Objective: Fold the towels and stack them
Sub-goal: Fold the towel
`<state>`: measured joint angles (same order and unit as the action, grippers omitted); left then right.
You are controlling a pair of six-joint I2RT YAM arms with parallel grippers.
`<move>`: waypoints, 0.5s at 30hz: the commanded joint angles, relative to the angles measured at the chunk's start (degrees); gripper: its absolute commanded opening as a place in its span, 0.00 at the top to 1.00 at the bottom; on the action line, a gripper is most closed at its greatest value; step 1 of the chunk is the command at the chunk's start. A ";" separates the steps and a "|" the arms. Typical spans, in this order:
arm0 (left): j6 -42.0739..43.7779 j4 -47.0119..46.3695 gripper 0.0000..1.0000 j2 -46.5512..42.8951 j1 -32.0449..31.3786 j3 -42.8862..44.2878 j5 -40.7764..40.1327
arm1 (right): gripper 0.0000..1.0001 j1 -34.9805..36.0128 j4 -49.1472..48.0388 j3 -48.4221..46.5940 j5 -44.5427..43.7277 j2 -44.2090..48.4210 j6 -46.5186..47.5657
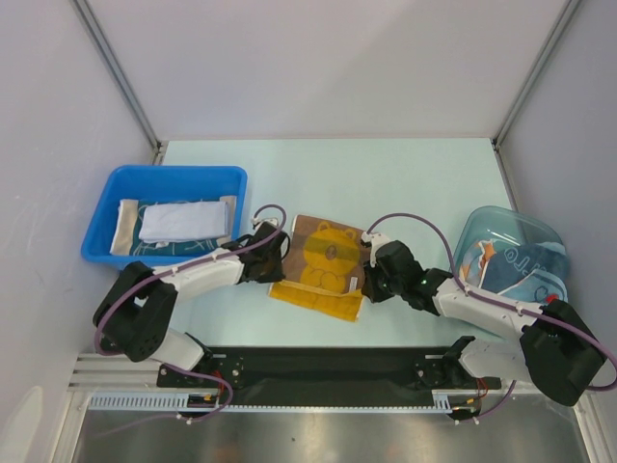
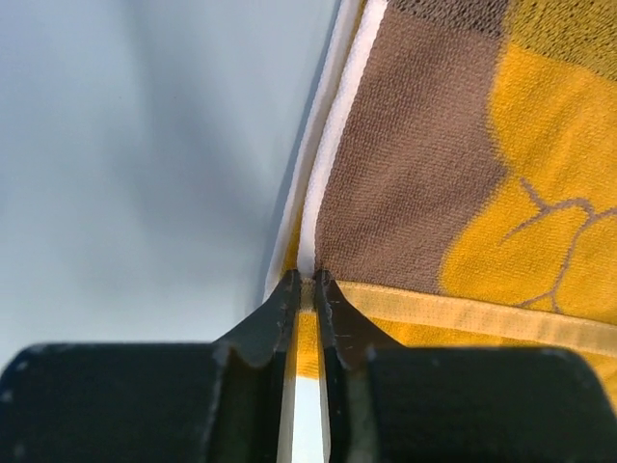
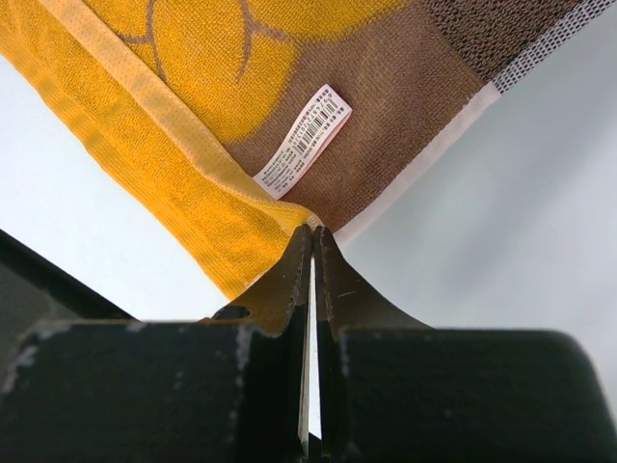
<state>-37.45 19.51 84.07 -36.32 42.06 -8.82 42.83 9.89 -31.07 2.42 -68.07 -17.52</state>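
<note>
Slightly askew, bear towel [image 1: 328, 258] runs near-to-far.

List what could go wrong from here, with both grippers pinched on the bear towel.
1. The left gripper and right gripper hold the bear towel only by its hem, at the very tips; it may slip out on lifting.
2. Layers overlap at each pinch; a missed layer could let the fold open.

The bear towel [image 1: 326, 262] was laid on the table [image 1: 405, 183], toward the front centre. A bin [image 1: 174, 173] holding folded towels [image 1: 181, 220] was set to its left, and a tub [image 1: 506, 220] holding crumpled towels [image 1: 525, 270] to its right.
</note>
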 commanded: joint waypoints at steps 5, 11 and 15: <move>1.77 4.66 1.00 -0.93 -1.13 5.30 -3.84 | 1.00 0.33 -0.49 -0.48 -0.22 1.71 0.73; 2.82 9.05 1.00 -1.98 -1.21 9.43 -3.66 | 1.00 0.33 4.77 -3.73 -1.54 3.64 0.82; 3.61 9.50 1.00 -5.67 -1.39 8.57 -2.52 | 1.00 0.59 5.67 -2.51 0.48 6.02 -4.25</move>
<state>-35.46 27.38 82.21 -37.28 49.21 -10.96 42.94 13.47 -32.27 2.02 -64.51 -18.09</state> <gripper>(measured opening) 0.022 0.011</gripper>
